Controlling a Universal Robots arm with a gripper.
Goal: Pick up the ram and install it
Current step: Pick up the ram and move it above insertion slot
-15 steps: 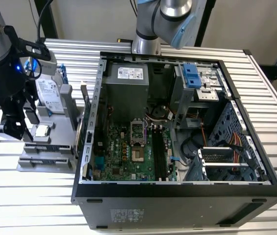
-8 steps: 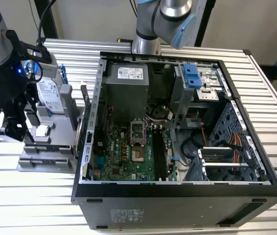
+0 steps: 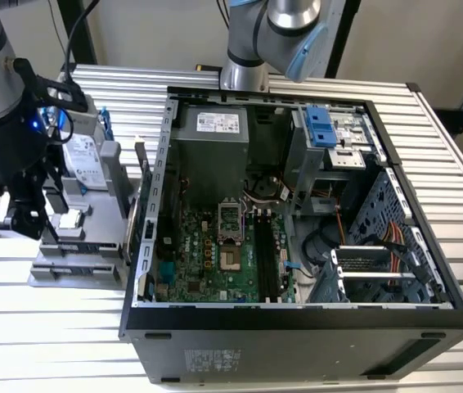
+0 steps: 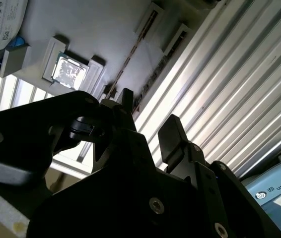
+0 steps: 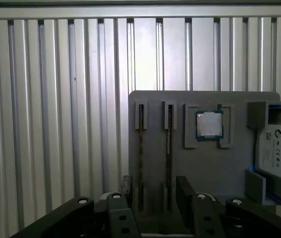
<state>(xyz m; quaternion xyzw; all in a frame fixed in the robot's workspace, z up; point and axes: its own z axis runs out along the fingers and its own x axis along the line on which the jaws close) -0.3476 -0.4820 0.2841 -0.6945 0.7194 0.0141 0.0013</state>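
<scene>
Apparently empty, end effector gapes over ram; exterior view adds computer case.

Exterior view: computer case and ribbed worktop seen from high, angled down. Both wrist views are held close over the grey tray, past the jaws; tray and worktop are shared by all three.

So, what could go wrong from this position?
In the first wrist view the open pincer seems to straddle the ram and the second stick beside it, so it could clamp both. The processor chip sits close by on the grey tray; a sideways drift might knock it.
</scene>
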